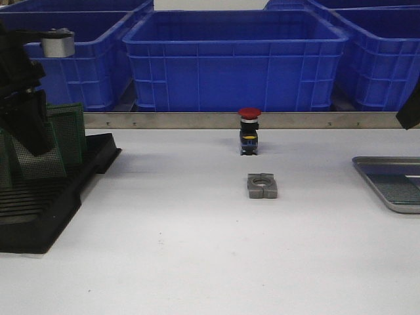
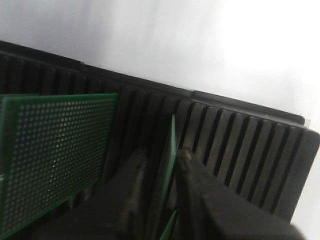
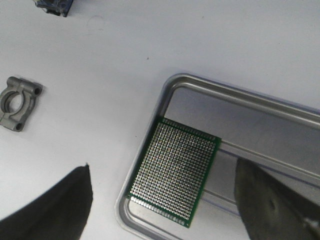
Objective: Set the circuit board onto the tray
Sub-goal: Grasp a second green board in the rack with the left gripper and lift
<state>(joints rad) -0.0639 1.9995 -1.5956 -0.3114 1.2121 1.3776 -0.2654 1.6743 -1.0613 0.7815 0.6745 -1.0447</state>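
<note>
The silver-grey tray (image 1: 377, 172) lies at the table's right edge. One green circuit board (image 3: 175, 172) lies flat in its near corner, also seen in the front view (image 1: 398, 190). My right gripper (image 3: 162, 170) hangs open and empty above that board and the tray rim (image 3: 145, 135). At the left, my left gripper (image 1: 29, 141) is down in the black slotted rack (image 1: 59, 197). Its fingers (image 2: 200, 190) hug both faces of an upright circuit board (image 2: 172, 142) seen edge-on. Another board (image 2: 50, 150) stands a few slots away.
A red-capped push button (image 1: 249, 131) and a grey metal clamp block (image 1: 262, 186) sit mid-table; the clamp also shows in the right wrist view (image 3: 17, 102). Blue bins (image 1: 236, 59) stand behind a metal rail (image 1: 197, 120). More boards (image 1: 69, 131) stand in the rack.
</note>
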